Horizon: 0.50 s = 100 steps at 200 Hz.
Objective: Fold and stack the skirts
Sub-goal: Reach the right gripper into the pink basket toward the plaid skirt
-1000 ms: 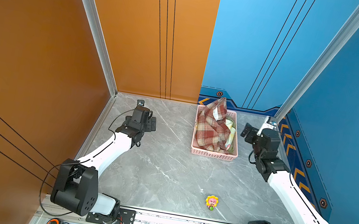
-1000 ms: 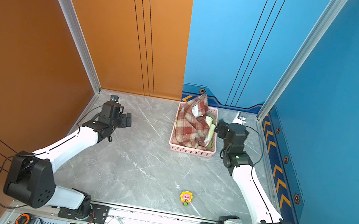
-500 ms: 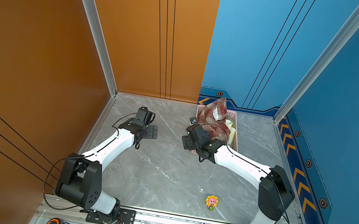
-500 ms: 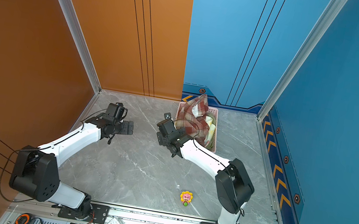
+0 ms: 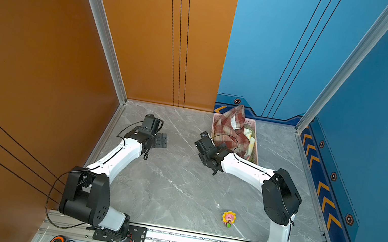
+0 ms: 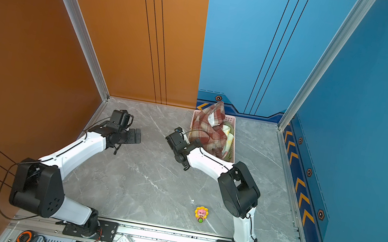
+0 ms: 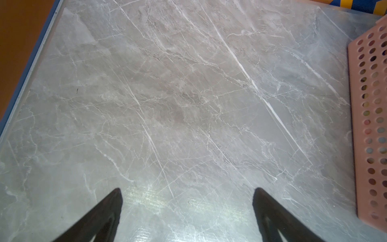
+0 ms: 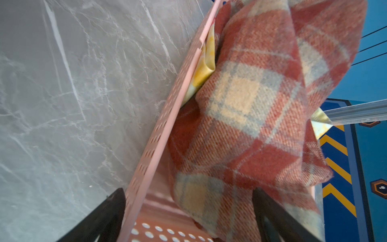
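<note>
Standing at the front of the cell and looking from left to right, I see first the left gripper (image 7: 187,194), which hangs over the bare marble table (image 7: 167,94) with its jaws spread wide and nothing between them. It is well apart from the cloth. Next comes the right gripper (image 8: 188,194), and it is released too. One finger is outside the long wall of the pink basket (image 5: 250,122), and the other is inside, against the low edge of the plaid skirt (image 5: 229,133). So the jaws stand astride the wall and the cloth, but they do not pinch anything yet. All the skirts lie in the basket at the back of the table. The plaid one is heaped on top and its peak rises toward the far wall. The floral skirt (image 8: 206,62) is squeezed under it along the wall, and a bit of the olive skirt (image 5: 251,159) shows at the near end. The heap runs along the basket, from near to far, directly ahead of the right claw. I judge this arm will make the first pull.
</note>
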Available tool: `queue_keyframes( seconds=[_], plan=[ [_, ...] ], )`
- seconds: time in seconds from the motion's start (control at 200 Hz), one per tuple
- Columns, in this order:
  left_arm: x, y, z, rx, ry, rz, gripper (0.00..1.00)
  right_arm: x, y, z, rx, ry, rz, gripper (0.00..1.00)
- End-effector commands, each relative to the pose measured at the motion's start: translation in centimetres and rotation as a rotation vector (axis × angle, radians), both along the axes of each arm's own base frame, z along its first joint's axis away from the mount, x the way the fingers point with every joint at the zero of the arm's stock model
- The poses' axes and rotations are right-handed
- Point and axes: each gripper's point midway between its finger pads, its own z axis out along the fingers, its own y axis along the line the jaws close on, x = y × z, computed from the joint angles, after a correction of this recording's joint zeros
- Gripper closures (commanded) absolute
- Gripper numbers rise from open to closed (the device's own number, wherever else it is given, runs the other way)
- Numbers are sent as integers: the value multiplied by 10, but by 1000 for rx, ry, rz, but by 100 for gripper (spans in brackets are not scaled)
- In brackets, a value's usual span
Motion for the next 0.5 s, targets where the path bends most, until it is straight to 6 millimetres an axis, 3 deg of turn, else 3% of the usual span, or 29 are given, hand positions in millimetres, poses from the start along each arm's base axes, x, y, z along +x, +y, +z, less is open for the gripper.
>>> queue_keyframes(
  seconds=[0.0, 0.025, 0.05, 0.496],
  plan=[
    [2, -3, 9, -37, -7, 2, 2, 5, -43, 8, -40, 13, -31, 6],
    [2, -3, 9, -38, -9, 3, 2, 4, -44, 8, -34, 15, -21, 6],
    [2, -3, 9, -40, -9, 5, 2, 10, -61, 8, -34, 14, -50, 6],
    [5, -9, 0, -65, 12, -8, 1, 31, -202, 10, 59, -17, -313, 6]
  ],
)
